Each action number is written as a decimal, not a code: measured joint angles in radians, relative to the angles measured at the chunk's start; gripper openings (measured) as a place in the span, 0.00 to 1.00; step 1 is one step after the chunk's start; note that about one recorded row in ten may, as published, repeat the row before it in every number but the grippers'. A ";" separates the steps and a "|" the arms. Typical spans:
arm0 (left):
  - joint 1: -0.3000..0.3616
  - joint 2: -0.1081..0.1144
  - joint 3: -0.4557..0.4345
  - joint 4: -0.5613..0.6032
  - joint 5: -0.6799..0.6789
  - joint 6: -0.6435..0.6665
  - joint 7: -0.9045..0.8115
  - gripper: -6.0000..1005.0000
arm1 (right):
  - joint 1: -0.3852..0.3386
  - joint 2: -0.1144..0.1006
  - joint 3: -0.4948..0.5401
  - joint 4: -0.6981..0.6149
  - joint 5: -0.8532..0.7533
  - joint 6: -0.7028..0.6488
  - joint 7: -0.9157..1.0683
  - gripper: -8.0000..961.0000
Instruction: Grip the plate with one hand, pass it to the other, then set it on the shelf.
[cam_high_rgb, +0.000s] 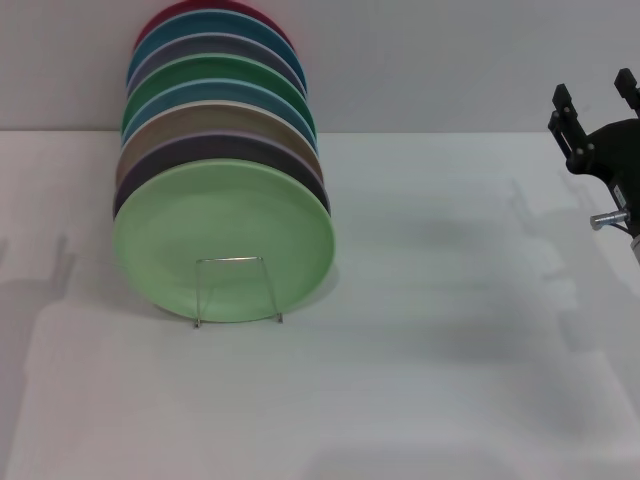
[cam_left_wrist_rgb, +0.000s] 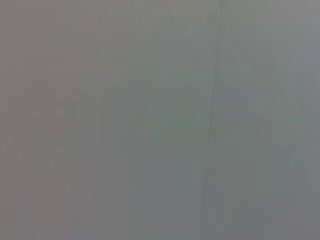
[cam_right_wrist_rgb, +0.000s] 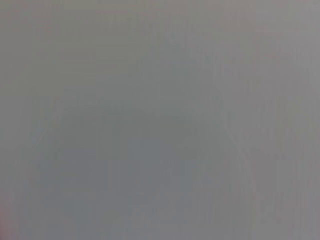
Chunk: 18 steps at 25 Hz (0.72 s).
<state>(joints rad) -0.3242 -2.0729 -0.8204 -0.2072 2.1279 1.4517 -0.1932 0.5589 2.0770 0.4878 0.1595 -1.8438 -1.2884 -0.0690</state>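
At lower left of the head view, the plate (cam_high_rgb: 224, 238) is seen already leaning upright in the shelf (cam_high_rgb: 236, 290) on the worktop (cam_high_rgb: 450, 380), fronting a row of other plates (cam_high_rgb: 215, 100). At the right edge, the right gripper (cam_high_rgb: 596, 98) is held raised with fingers spread and empty; a withdrawal well clear of the rack is judged best, while the left gripper is not shown.

The white table (cam_high_rgb: 420, 380) lay open across its middle and right, while a row of upright plates (cam_high_rgb: 215, 110) on a wire rack (cam_high_rgb: 235, 290) blocked the left, and the right gripper (cam_high_rgb: 597, 98) hung at the far right edge.
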 joint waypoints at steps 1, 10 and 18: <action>0.000 0.000 0.000 0.000 0.000 -0.001 0.000 0.75 | 0.001 0.000 0.000 0.000 0.000 0.000 0.000 0.71; 0.001 0.001 0.000 0.000 0.001 0.002 0.000 0.75 | 0.001 0.000 0.000 0.000 0.000 0.000 0.000 0.71; 0.002 0.000 0.000 0.000 0.003 0.005 -0.002 0.75 | 0.001 0.000 0.000 -0.004 0.000 0.001 0.000 0.71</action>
<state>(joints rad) -0.3221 -2.0733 -0.8206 -0.2071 2.1307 1.4570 -0.1950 0.5600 2.0770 0.4878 0.1552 -1.8438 -1.2878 -0.0689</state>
